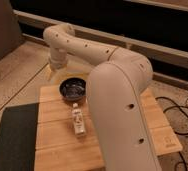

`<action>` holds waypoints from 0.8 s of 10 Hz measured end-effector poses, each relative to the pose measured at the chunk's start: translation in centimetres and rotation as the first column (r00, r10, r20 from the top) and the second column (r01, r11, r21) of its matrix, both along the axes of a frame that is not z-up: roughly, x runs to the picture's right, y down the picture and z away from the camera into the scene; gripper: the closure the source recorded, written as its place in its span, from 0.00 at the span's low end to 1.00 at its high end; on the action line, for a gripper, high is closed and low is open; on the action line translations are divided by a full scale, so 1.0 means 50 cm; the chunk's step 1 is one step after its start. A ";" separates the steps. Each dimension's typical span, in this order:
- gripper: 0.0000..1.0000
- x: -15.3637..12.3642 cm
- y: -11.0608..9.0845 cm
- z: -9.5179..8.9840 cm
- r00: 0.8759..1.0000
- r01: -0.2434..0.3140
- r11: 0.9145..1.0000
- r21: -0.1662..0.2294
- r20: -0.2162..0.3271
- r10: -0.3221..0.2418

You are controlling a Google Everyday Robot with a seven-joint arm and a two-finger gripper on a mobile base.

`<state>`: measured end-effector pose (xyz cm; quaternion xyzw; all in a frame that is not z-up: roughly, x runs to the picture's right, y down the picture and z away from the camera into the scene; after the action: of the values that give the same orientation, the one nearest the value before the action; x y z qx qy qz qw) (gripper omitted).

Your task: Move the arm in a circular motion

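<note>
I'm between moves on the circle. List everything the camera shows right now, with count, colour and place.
Table: one, light wood slats, middle of the view.
Bowl: one, dark, on the table's far end.
Bottle: one, pale, standing on the table just nearer than the bowl.
Mat: one, dark, on the floor along the table's picture-left edge.
Cables: several, black, on the floor at picture right.
Arm: one, cream-white with small dark holes, rising at the near right and bending over the table's far end.
Pincer: one, at the arm's tip, hanging above the table's far picture-left corner, beyond the bowl.
</note>
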<state>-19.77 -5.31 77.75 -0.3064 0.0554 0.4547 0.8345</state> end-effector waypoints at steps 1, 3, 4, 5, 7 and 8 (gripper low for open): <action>0.35 -0.003 0.033 -0.019 0.999 0.018 1.000 -0.002 -0.038 -0.018; 0.35 0.000 0.072 -0.046 0.995 0.016 1.000 -0.006 -0.094 -0.016; 0.35 0.005 0.088 -0.058 0.993 0.008 1.000 -0.010 -0.116 -0.009; 0.35 0.017 0.110 -0.074 0.989 -0.007 1.000 -0.016 -0.150 0.005; 0.35 0.067 0.147 -0.094 0.974 -0.071 0.997 -0.038 -0.218 0.061; 0.35 0.128 0.178 -0.106 0.950 -0.139 0.989 -0.060 -0.291 0.116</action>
<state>-13.35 3.59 72.44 -0.2732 0.1739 0.5445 0.7737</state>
